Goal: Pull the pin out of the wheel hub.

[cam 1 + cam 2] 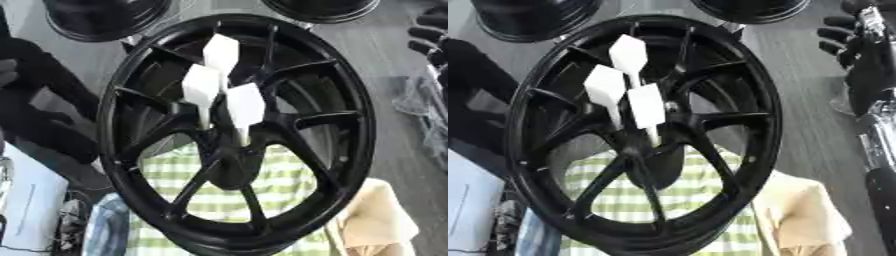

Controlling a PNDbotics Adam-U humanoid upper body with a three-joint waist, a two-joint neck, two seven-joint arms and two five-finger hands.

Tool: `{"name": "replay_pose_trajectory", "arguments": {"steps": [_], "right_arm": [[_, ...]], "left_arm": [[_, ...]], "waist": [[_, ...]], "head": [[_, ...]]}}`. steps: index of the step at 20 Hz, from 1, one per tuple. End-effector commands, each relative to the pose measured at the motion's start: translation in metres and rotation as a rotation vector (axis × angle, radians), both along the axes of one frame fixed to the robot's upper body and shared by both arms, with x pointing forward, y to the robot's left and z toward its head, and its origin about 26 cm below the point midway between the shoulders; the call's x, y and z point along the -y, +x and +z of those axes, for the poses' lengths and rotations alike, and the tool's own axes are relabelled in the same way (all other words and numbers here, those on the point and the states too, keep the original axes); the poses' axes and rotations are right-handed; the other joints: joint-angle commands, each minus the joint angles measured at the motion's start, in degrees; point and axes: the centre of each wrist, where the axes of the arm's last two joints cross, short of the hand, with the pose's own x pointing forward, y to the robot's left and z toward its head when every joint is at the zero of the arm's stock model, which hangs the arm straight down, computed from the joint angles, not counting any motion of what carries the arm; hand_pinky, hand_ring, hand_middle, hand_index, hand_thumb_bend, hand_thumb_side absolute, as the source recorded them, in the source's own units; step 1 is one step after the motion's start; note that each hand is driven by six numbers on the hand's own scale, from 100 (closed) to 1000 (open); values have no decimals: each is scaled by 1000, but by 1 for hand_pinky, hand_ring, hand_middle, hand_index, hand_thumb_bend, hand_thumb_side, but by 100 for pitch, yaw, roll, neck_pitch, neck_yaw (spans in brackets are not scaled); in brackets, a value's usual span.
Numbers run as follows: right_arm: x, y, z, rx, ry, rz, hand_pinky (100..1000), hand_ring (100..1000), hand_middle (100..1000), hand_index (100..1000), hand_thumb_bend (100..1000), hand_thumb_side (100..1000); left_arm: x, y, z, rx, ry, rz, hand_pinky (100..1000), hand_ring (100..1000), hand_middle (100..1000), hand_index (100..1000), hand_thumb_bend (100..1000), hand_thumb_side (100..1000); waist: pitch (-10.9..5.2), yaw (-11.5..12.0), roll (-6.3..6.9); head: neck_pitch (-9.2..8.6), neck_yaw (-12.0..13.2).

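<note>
A large black spoked wheel hub (236, 130) fills the middle of the view, tilted up toward me. Three white pins with chunky cube-shaped heads stick out of its centre: one at the top (220, 52), one on the left (201, 87), one on the right (245, 105). Their thin stems run down into the hub's middle. My right hand (849, 40) hangs at the upper right, clear of the rim, fingers relaxed and holding nothing. A dark bulk (39, 105) at the left edge looks like my left arm; its hand cannot be made out.
Two more black wheels (105, 17) (319, 7) lie at the far edge. Under the hub is a green-and-white checked cloth (280, 195), with a beige cloth (381, 215) to its right. A clear plastic bag (424, 105) sits right, white paper (26, 200) lower left.
</note>
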Motion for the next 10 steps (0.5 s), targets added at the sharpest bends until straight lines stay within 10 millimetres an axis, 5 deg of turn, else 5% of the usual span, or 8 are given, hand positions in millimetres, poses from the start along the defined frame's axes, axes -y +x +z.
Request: {"name": "replay_pose_trajectory", "arguments": {"steps": [1,10], "right_arm": [[0,0,4,13,-29,2,836,787,711,861,100,783],[-2,0,-6,-23,-60,7,831,767,693,865,100,810]], "left_arm": [[1,-1,11,39,9,-12,757,671,767,781,249,824],[3,-1,12,44,6,-23,758,671,768,785,250,824]], "waist": [[-61,13,-1],[-36,44,17]], "head": [[-83,-5],[-86,-25]]}}
